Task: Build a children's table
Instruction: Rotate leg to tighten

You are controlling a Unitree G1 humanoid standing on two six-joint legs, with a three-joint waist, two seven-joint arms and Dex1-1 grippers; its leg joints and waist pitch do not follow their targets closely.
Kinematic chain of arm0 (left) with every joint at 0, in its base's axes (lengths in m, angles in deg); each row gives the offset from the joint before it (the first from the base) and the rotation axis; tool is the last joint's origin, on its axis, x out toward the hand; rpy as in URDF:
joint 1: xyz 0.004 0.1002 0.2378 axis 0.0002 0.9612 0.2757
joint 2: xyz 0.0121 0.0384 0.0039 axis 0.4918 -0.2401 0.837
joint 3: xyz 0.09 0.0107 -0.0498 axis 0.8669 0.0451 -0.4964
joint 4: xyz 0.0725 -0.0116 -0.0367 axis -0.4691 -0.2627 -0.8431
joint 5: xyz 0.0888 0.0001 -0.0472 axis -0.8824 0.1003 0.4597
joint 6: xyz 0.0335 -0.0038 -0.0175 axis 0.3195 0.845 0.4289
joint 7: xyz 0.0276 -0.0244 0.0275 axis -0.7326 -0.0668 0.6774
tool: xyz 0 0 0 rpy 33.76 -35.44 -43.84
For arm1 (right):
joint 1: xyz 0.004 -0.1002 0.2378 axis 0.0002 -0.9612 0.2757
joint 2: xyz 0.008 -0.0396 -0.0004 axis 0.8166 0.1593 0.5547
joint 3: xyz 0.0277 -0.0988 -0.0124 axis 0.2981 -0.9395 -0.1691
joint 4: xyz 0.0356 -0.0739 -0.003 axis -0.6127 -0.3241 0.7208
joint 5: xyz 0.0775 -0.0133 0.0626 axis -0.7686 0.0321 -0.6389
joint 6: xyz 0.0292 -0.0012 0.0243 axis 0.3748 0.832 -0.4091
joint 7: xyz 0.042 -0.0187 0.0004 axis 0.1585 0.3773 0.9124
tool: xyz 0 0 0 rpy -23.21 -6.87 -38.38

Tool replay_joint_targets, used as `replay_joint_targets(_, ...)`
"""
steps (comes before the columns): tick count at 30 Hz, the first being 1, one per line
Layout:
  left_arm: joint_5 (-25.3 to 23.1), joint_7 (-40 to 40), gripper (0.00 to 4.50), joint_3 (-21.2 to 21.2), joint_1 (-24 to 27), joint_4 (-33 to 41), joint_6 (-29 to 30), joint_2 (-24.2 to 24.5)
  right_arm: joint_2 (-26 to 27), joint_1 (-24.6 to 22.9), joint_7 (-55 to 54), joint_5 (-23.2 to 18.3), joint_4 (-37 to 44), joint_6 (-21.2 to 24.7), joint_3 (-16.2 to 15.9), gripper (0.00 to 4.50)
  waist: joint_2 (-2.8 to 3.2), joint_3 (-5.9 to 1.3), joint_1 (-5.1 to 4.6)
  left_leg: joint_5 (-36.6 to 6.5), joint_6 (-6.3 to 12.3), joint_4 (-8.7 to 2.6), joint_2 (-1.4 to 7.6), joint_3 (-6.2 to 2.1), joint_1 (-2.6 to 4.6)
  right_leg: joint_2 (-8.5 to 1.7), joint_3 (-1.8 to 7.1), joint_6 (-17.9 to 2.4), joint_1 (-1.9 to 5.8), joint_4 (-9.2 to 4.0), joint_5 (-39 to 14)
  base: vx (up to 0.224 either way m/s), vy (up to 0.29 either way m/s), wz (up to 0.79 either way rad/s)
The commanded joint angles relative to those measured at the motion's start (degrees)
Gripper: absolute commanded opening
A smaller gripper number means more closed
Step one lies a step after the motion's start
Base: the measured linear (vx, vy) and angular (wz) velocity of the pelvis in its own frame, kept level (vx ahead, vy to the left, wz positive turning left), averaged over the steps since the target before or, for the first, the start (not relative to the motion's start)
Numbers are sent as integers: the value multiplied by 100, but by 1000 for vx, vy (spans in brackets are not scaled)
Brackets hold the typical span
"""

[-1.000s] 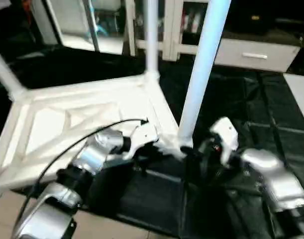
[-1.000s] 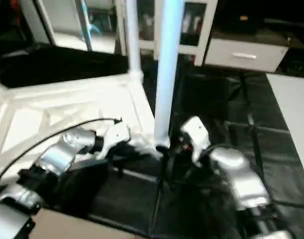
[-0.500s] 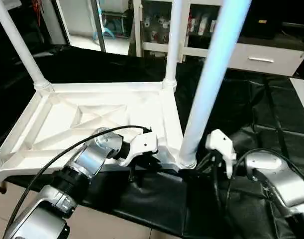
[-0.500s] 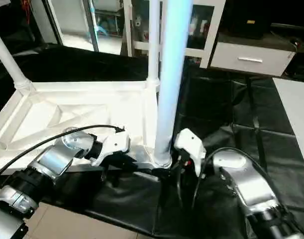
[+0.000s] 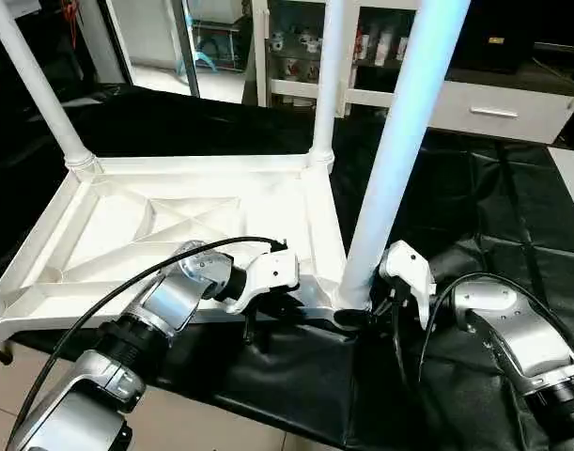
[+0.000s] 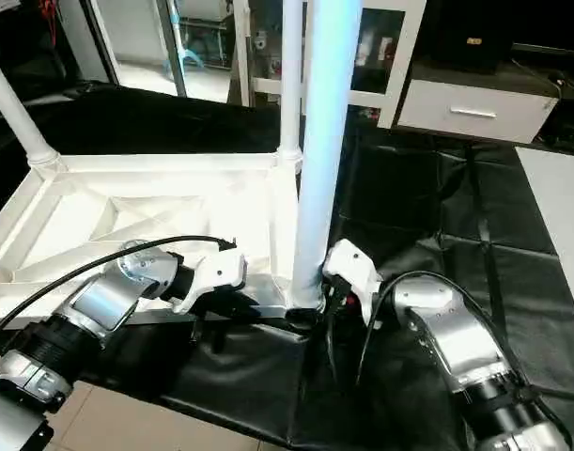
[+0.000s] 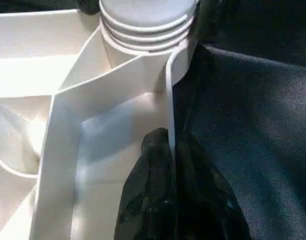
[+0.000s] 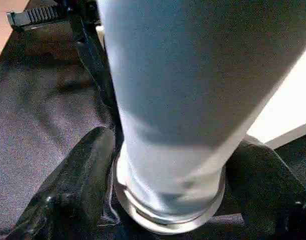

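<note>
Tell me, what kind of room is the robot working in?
Probably a living room indoors. There's a big work table draped in black sheeting, white cabinets with a drawer behind it, shelves with small things behind glass, and a tiled floor.

Looks like a living room in a home, not a lab. Work table [image 5: 512, 216] is draped in black sheeting with taped seams, pale tile floor [image 5: 221, 427] below its near edge. Past the far edge: a white cabinet with glass doors [image 5: 296, 42] holding small items (too small to identify), a white drawer unit [image 5: 498, 108] with a metal handle, and a doorway or glass panel [image 5: 146, 42] onto a bright floor.
</note>
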Motion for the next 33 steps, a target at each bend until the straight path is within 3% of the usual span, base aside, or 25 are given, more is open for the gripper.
replay_joint_targets(1,-260,-113,0,388,206,-103,87,57,-23,76,87,25,-54,-84,-13,312,-94,-285,-29,-761,543,-426,276,-62,-22,-271,199,-1523,279,-335,-766,0,0,0)
replay_joint_targets(6,-261,-119,0,391,216,-95,95,63,-33,96,124,31,-109,-129,-16,273,-96,-288,-26,-729,593,-416,276,-57,-18,-269,199,-1560,277,-330,-695,0,0,0)
replay_joint_targets(21,-280,79,0,328,200,-183,51,3,216,114,-166,93,-402,-322,108,265,-91,-287,-37,-782,586,-415,271,-56,-18,-263,189,-1570,275,-336,-803,0,0,0)
replay_joint_targets(22,-309,616,0,140,64,-508,-44,-222,490,181,-743,197,-651,-442,260,265,-88,-261,-67,-981,495,-419,250,-43,-27,-259,190,-1501,238,-386,-1146,0,0,0)
replay_joint_targets(24,-328,962,0,23,-39,-731,-70,-364,668,234,-1144,260,-816,-499,367,265,-117,-259,-76,-1211,325,-446,253,-66,-3,-260,184,-1336,249,-422,-1632,0,0,0)
replay_joint_targets(27,-385,1642,0,-169,-259,-1172,-144,-604,1052,326,-1983,340,-1101,-549,596,264,-112,-241,-101,-1490,206,-463,231,-79,19,-254,184,-1114,200,-483,-2224,0,0,0)
replay_joint_targets(28,-385,1644,0,-169,-260,-1173,-144,-605,1053,326,-1986,340,-1102,-550,597,264,-124,-259,-117,-1474,144,-472,227,-97,2,-257,187,-1033,213,-486,-2215,0,0,0)
replay_joint_targets(30,-370,2163,0,-344,-454,-1502,-78,-818,1515,397,-2964,352,-1340,-562,899,264,-121,-256,-130,-1415,138,-476,222,-93,-12,-243,190,-1030,201,-475,-2056,0,0,0)
replay_joint_targets(33,-355,2395,0,-417,-544,-1652,-30,-917,1743,439,-3556,412,-1503,-579,1050,264,-118,-268,-201,-1411,108,-481,207,-103,-28,-249,185,-1026,198,-479,-1995,0,0,0)
